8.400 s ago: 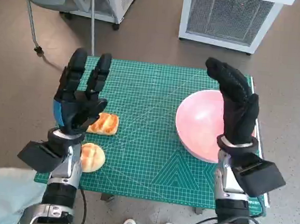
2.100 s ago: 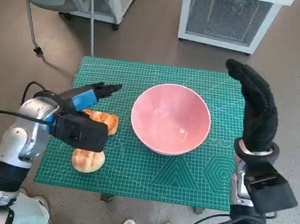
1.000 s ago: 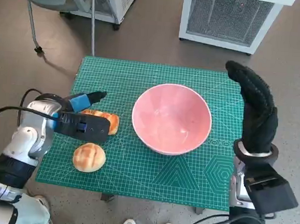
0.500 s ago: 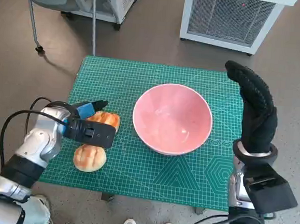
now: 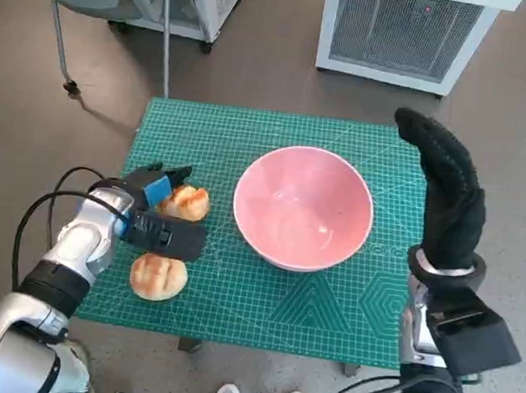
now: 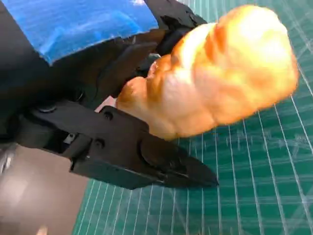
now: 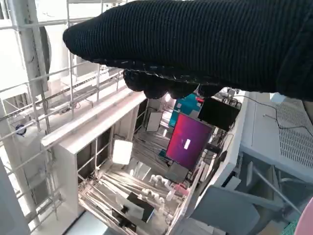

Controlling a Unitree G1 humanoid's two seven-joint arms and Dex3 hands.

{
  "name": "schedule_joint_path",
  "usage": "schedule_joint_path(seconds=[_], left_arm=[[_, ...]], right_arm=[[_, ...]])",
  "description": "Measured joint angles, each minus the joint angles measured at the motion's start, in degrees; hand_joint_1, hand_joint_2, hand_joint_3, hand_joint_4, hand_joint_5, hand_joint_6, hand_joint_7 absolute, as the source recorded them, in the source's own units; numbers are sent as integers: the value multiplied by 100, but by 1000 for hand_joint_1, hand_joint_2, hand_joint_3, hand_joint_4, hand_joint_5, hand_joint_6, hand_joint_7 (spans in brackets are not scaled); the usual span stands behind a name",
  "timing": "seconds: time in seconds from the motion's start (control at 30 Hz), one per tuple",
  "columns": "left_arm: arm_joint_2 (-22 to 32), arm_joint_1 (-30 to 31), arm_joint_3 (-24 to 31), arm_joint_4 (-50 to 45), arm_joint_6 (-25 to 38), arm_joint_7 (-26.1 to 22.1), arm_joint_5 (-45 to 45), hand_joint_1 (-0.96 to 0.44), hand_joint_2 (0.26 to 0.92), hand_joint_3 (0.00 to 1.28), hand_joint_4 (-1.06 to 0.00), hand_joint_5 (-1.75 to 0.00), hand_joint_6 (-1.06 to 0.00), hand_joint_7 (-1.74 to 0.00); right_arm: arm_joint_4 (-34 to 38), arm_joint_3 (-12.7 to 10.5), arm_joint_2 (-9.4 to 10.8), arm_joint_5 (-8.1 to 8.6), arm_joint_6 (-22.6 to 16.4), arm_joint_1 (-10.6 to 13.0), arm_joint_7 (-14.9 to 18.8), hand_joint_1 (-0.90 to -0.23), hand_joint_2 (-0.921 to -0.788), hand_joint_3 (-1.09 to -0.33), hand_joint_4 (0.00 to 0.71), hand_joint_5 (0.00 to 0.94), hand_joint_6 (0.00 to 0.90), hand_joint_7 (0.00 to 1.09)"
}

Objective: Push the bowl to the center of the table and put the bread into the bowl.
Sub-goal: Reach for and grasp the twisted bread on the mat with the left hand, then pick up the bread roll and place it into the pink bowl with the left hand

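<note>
The pink bowl (image 5: 303, 207) stands empty near the middle of the green cutting mat (image 5: 249, 141). My left hand (image 5: 157, 211) lies at the mat's left side and its fingers close round a golden bread roll (image 5: 188, 202); the left wrist view shows that roll (image 6: 220, 88) gripped between the black fingers (image 6: 142, 156), just above the mat. A second round roll (image 5: 157, 276) lies on the mat near the front left corner. My right hand (image 5: 450, 198) in its black glove is raised upright at the bowl's right, fingers curved, holding nothing.
A white grilled unit (image 5: 408, 30) stands on the floor behind the table and a chair leg (image 5: 166, 34) at the back left. The right wrist view (image 7: 186, 142) looks away from the table at shelving and a screen.
The bowl went from the right edge to the middle of the mat. My left hand lowered to the mat's left side and closed round the farther roll; the right hand stayed raised.
</note>
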Motion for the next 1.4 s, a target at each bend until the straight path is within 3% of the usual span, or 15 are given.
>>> schedule_joint_path(seconds=[0.03,0.07,0.13,0.3,0.43,0.77,1.1,1.4], left_arm=[[3,-34,-69,93,-99,202,64,-49,880,145,-451,-759,-487,-897],[11,-87,-167,224,-252,501,145,-31,894,160,-478,-909,-503,-1089],[37,-167,-348,444,-484,996,326,-15,907,168,-509,-1043,-520,-1237],[70,-311,-650,862,-909,1981,565,-2,918,173,-544,-1153,-532,-1366],[81,-298,-635,934,-1079,2175,465,0,920,133,-637,-1124,-534,-1346],[356,-100,240,-307,-1064,1487,-306,0,920,51,-749,-1063,-604,-1226],[584,-236,1453,-2100,-1130,1563,-918,0,917,26,-788,-1044,-633,-1174],[450,-464,1759,-2833,-1245,1465,-1073,0,920,30,-759,-1039,-642,-1200]], right_arm=[[-5,0,3,0,1,3,0,-515,-921,-829,275,14,-1,603],[-12,1,7,0,2,3,0,-515,-921,-829,275,14,-1,603],[-31,1,9,0,2,3,0,-516,-921,-828,275,14,-1,603],[-59,0,15,2,5,10,0,-517,-921,-827,275,15,-1,603],[-72,-5,15,14,5,25,0,-517,-921,-827,275,15,-1,602],[-72,-17,5,42,17,43,1,-518,-921,-823,276,15,-1,602],[-71,-4,25,41,64,36,1,-517,-921,-825,277,16,-1,602],[-73,-8,22,41,76,37,1,-517,-921,-825,277,16,-1,602]])
